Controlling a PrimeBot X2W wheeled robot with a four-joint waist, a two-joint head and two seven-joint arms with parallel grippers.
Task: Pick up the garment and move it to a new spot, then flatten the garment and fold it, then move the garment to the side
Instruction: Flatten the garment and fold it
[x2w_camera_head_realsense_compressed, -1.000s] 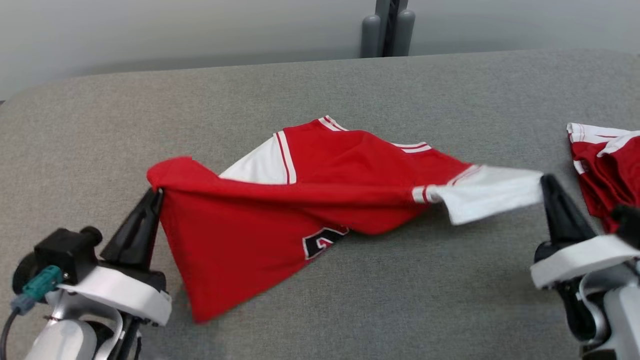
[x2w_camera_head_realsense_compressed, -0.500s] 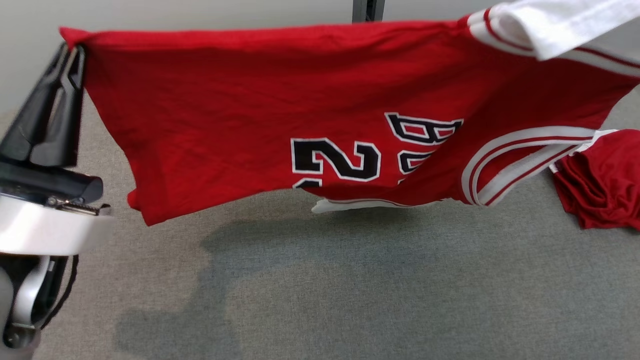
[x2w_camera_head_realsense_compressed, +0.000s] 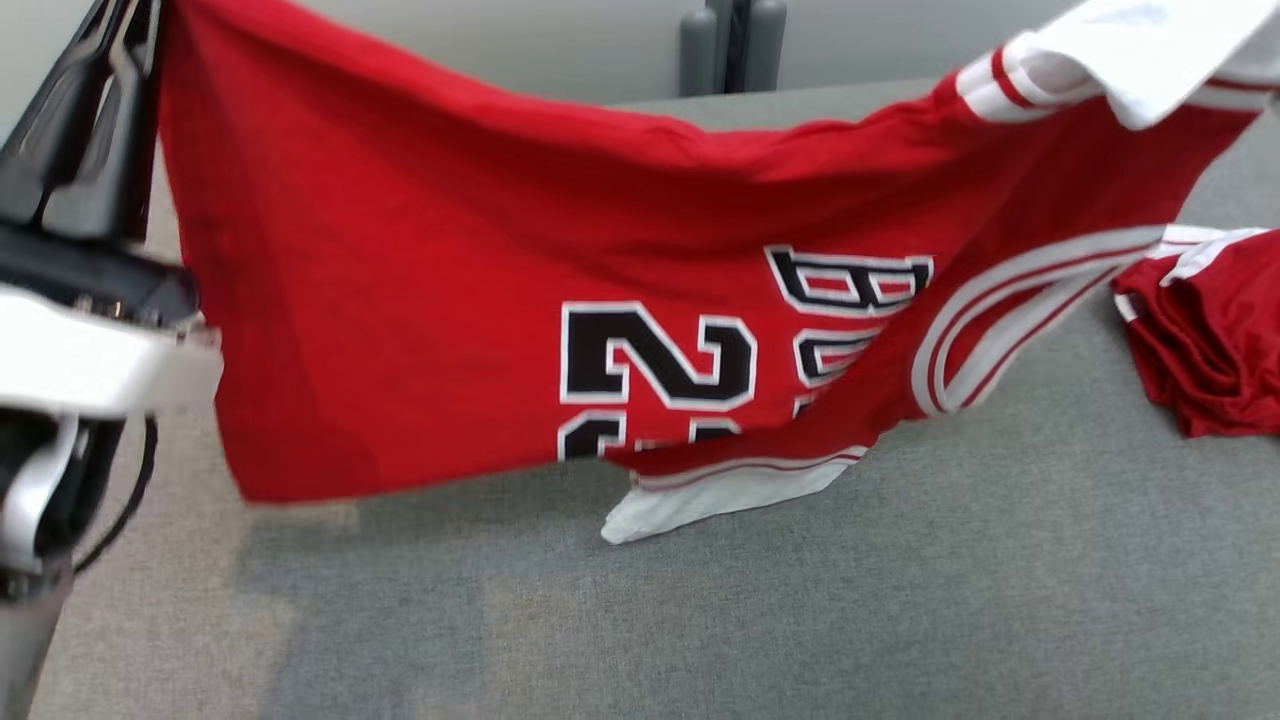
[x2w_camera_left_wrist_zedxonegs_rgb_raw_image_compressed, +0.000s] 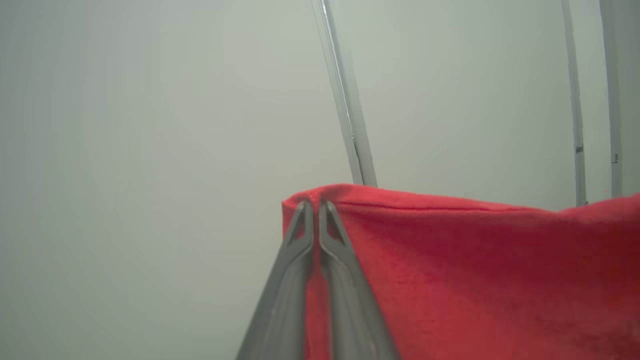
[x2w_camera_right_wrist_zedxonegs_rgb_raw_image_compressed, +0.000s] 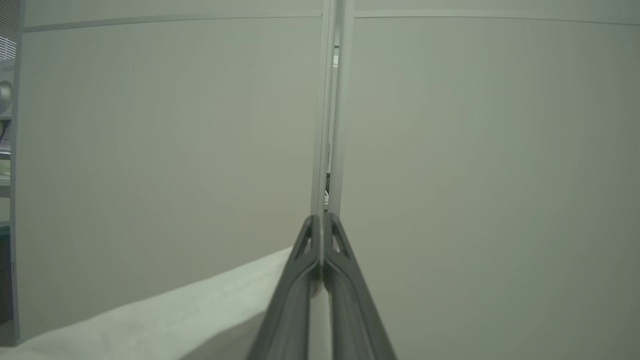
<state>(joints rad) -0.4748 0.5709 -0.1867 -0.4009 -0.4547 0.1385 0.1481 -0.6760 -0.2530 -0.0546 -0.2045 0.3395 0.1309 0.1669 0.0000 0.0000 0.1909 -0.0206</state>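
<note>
The garment (x2w_camera_head_realsense_compressed: 420, 300) is a red jersey with black numbers and white striped sleeves. It hangs spread out above the grey table (x2w_camera_head_realsense_compressed: 800, 620), its top edge sagging in the middle. My left gripper (x2w_camera_head_realsense_compressed: 128, 30) is at the upper left, shut on the jersey's red corner; the left wrist view shows the fingers (x2w_camera_left_wrist_zedxonegs_rgb_raw_image_compressed: 302, 235) pinching that red fabric (x2w_camera_left_wrist_zedxonegs_rgb_raw_image_compressed: 475, 275). One white sleeve (x2w_camera_head_realsense_compressed: 1130, 50) is lifted at the upper right. In the right wrist view my right gripper (x2w_camera_right_wrist_zedxonegs_rgb_raw_image_compressed: 321, 220) is shut on white cloth (x2w_camera_right_wrist_zedxonegs_rgb_raw_image_compressed: 200, 315). The lower white sleeve (x2w_camera_head_realsense_compressed: 700, 505) touches the table.
A second red garment (x2w_camera_head_realsense_compressed: 1210, 330) lies bunched at the table's right edge. A grey post (x2w_camera_head_realsense_compressed: 730, 45) stands behind the table's far edge, against a pale wall. Bare grey tabletop lies in front of and under the hanging jersey.
A second ago the jersey lay on the table, pinched at both ends. Both grippers have since lifted it, and it now hangs spread, sagging lower than half a second ago, with a sleeve touching the table.
</note>
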